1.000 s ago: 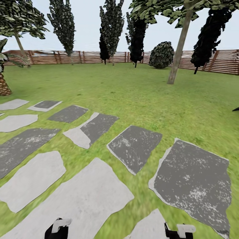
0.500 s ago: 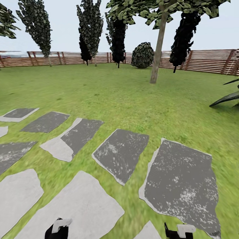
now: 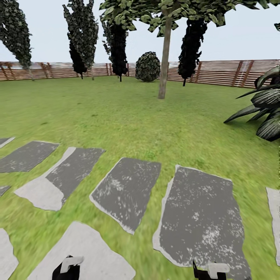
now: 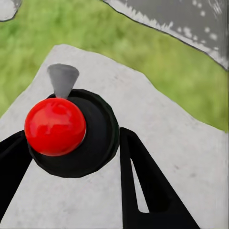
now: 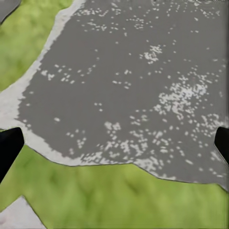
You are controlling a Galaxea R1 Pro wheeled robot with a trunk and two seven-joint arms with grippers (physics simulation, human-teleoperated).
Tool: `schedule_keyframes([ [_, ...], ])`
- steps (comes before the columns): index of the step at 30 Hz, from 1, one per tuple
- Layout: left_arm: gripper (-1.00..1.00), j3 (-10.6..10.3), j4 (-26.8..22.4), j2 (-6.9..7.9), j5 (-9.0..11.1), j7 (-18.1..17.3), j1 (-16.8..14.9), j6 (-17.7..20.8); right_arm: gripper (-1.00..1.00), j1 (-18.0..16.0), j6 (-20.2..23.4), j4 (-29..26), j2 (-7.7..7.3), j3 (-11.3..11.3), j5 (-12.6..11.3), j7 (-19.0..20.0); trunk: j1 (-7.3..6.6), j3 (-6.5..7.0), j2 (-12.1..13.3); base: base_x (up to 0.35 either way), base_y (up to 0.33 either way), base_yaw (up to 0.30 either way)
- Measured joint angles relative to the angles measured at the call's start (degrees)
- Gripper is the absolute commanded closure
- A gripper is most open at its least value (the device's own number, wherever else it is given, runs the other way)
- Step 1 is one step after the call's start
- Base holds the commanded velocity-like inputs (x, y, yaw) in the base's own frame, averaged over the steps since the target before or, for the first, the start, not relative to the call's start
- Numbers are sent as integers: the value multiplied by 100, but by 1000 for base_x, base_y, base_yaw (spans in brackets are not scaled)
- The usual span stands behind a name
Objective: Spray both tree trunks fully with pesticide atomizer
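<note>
the left tool (image 4: 71, 157) is gripping the pesticide atomizer (image 4: 71, 133) above a paving slab (image 4: 181, 157), while the right tool (image 5: 114, 143) is hanging spread wide.

Left hand (image 4: 71, 167) closed around the atomizer (image 4: 71, 131); right hand (image 5: 114, 143) spread wide, holding nothing.

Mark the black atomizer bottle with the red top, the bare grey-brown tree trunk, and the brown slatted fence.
black atomizer bottle with red top (image 4: 56, 126), left wrist view, red cap.
bare grey-brown tree trunk (image 3: 164, 66), head view, mid-trunk.
brown slatted fence (image 3: 221, 72), head view, slats.
</note>
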Motion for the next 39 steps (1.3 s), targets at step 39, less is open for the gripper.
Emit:
schedule_keyframes([
  [39, 100, 0, 0, 0, 0, 1, 0, -1, -100, 0, 0, 8, 0, 0, 9, 9, 0, 69, 0, 339, 0, -20],
])
